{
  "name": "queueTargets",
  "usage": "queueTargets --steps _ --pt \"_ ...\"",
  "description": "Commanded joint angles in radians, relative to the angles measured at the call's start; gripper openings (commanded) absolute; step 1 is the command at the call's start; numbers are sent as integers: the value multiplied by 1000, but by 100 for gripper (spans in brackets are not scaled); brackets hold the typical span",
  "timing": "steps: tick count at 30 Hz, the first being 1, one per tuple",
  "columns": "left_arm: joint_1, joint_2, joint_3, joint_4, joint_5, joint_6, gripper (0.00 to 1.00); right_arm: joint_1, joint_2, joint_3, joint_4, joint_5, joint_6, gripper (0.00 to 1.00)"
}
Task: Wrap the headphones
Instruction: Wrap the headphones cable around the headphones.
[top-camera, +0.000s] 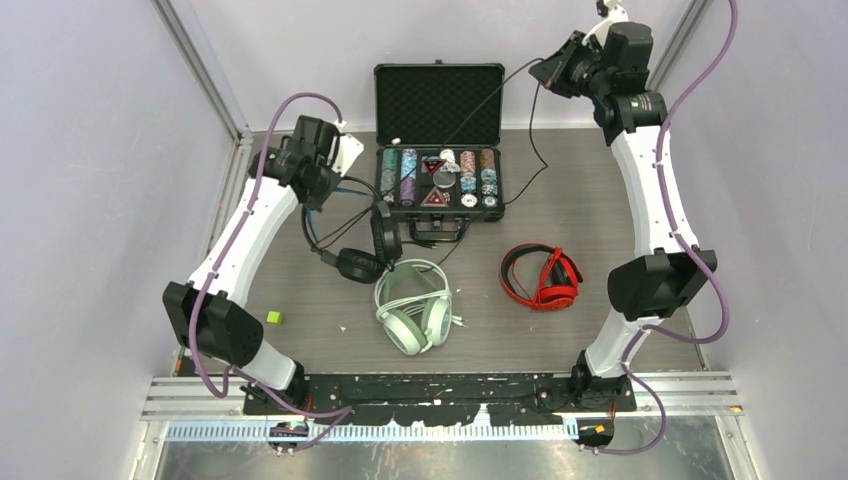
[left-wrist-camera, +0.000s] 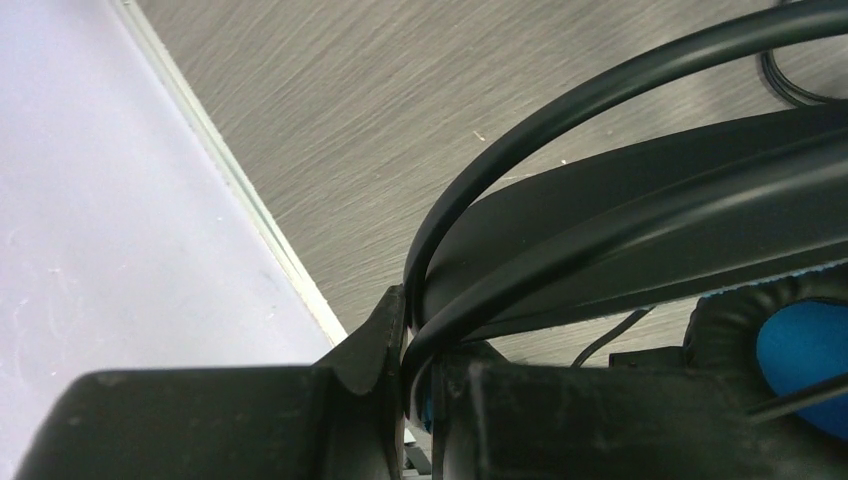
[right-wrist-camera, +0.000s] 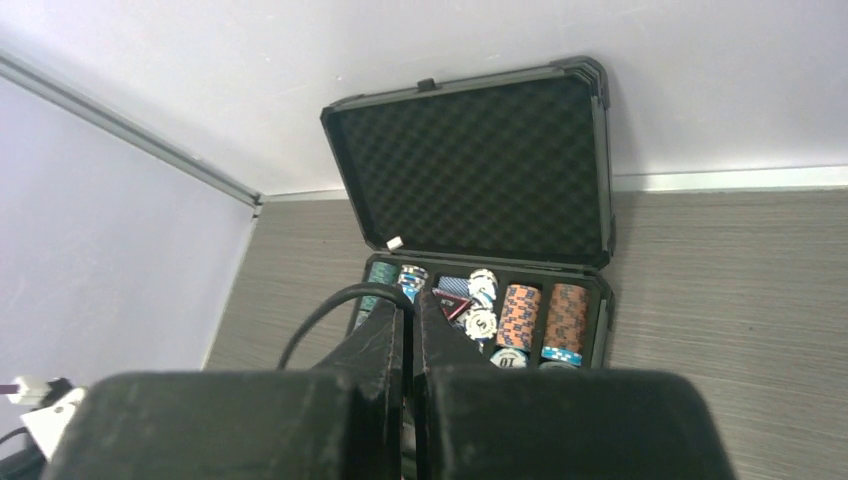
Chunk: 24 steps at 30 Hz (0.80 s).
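A: What sits closest in the overhead view?

B: The two arm bases, bolted to a black rail (top-camera: 440, 392) at the near edge of the table (top-camera: 600, 210). Just beyond the rail, a mint pair (top-camera: 412, 308) of headphones lies flat at centre. A red pair (top-camera: 540, 278) lies to its right, apart from it. A black pair (top-camera: 368, 252) hangs from the left gripper, to the left and farther back. A small green cube (top-camera: 274, 317) sits alone at the left.

A: And farther back?

B: An open black case (top-camera: 440, 100), lid upright, with rows of poker chips (top-camera: 465, 180) inside. The black cable (top-camera: 545, 150) runs from the black pair, past the case's right side, up to the right gripper (top-camera: 552, 72), raised at the far right corner.

A: The left wrist view?

B: The left gripper (left-wrist-camera: 405, 325) fills the bottom. Its fingers are pressed together on the black pair's headband frame, which arcs up and right in two thin bars. Behind them are the broad black headband (left-wrist-camera: 650, 200) and a blue-lined ear cup (left-wrist-camera: 800, 350) at lower right.

A: The right wrist view?

B: The right gripper's fingers are together, and a loop of black cable enters between them from the left. Beyond stands the open case, with its chips in rows.
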Motion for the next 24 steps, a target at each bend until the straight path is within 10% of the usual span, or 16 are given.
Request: queueTargets --steps 1,24 --pt "4 -46 -16 38 77 27 0 2 -25 90 24 -6 15 1" --pt "3 -105 -116 68 258 105 0 10 29 171 8 37 16 0"
